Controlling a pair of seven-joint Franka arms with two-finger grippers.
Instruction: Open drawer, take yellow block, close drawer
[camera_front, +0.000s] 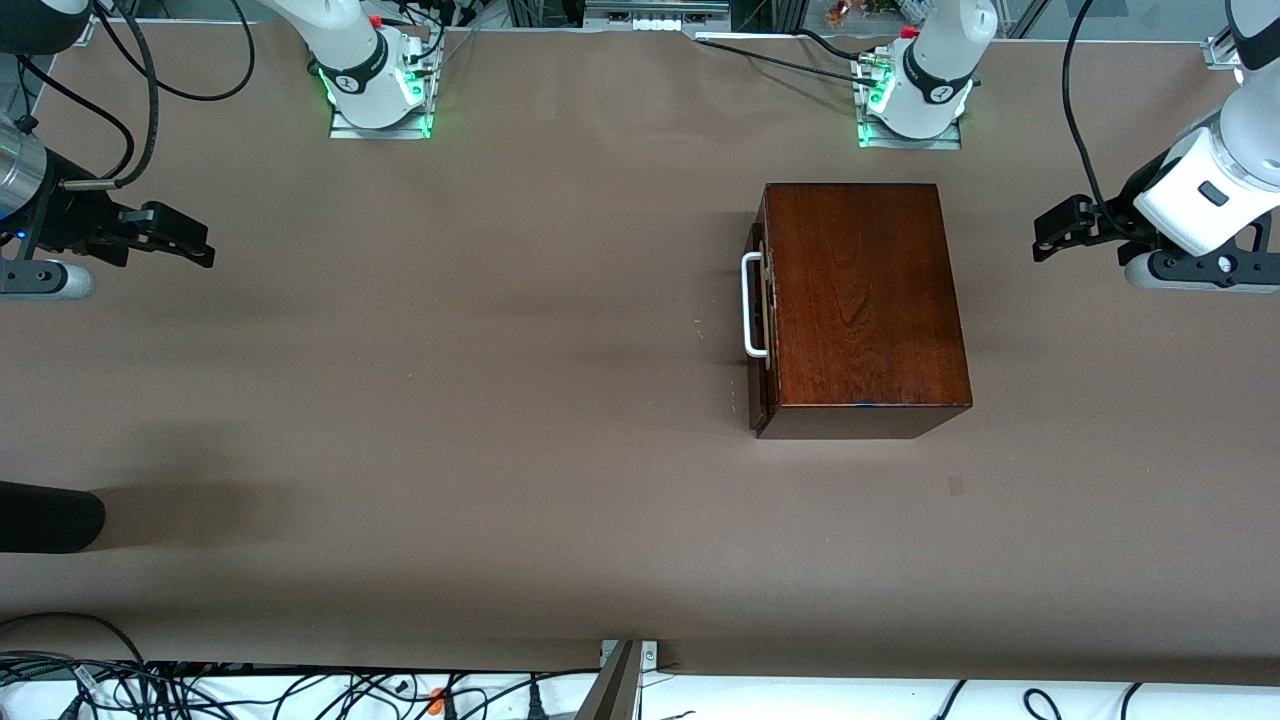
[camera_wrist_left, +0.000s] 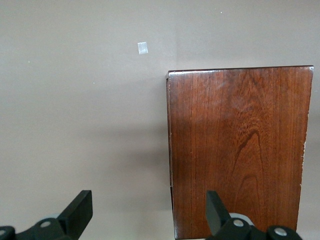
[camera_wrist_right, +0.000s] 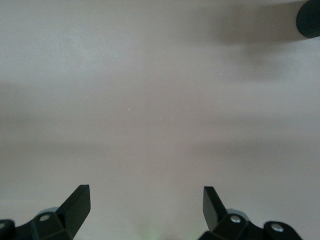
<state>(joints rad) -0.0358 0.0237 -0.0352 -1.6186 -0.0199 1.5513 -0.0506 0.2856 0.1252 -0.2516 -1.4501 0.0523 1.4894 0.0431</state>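
The mahogany cabinet (camera_front: 865, 300) stands on the table toward the left arm's end. Its drawer (camera_front: 759, 385) is shut, and the front with the white bar handle (camera_front: 751, 305) faces the right arm's end. The yellow block is hidden. My left gripper (camera_front: 1048, 235) hangs open and empty in the air beside the cabinet, on the side away from the handle. The left wrist view shows the cabinet top (camera_wrist_left: 240, 150) below the left gripper (camera_wrist_left: 147, 210). My right gripper (camera_front: 200, 245) is open and empty over bare table at the right arm's end; the right wrist view shows it (camera_wrist_right: 146, 207) over bare table.
A black rounded object (camera_front: 45, 517) lies at the table's edge at the right arm's end, nearer the front camera, and shows in the right wrist view (camera_wrist_right: 309, 17). A small pale patch (camera_front: 955, 485) marks the table nearer the camera than the cabinet. Cables (camera_front: 300, 690) run along the near edge.
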